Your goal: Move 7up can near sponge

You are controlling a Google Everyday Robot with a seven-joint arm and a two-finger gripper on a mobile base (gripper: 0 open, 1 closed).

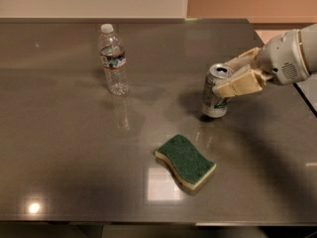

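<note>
The 7up can, silver-white with green markings and a silver top, is tilted a little, right of the table's centre. My gripper comes in from the right edge; its tan fingers are closed around the can's upper part. The sponge, dark green on top over pale yellow foam, lies flat on the table in front of the can, a short gap away toward the near edge.
A clear plastic water bottle stands upright at the back left. The dark grey glossy table fills the view; its right edge runs just under my white arm. A wall is behind the far edge.
</note>
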